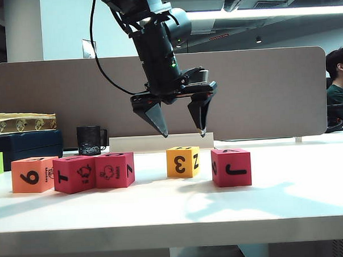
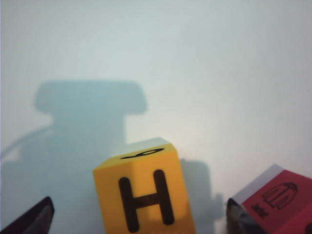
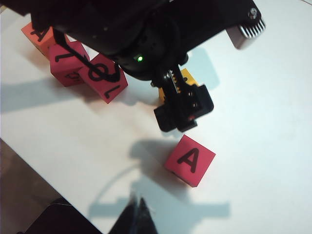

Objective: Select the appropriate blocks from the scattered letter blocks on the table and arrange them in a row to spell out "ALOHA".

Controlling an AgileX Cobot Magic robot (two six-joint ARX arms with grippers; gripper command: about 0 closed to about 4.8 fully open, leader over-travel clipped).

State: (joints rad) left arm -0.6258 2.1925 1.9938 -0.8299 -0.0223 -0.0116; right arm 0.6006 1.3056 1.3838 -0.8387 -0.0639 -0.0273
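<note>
Yellow H block [image 2: 144,192] under left gripper [image 1: 180,131], fingers wide, magenta A block [image 3: 190,160], right gripper [image 3: 138,214] fingers pinched together

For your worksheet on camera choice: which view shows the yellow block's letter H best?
The left wrist view: the yellow block is at its lower middle, H facing the camera. The exterior view shows its 3 and N faces; the right wrist view shows only a sliver behind the left arm.

The exterior view sits low at the table's [image 1: 175,219] front edge, looking level across it. The left wrist view looks down closely at the yellow block [image 2: 144,192]. The right wrist view looks down from higher, sharing that block [image 3: 187,78] and the red "A" block [image 3: 190,160].
</note>
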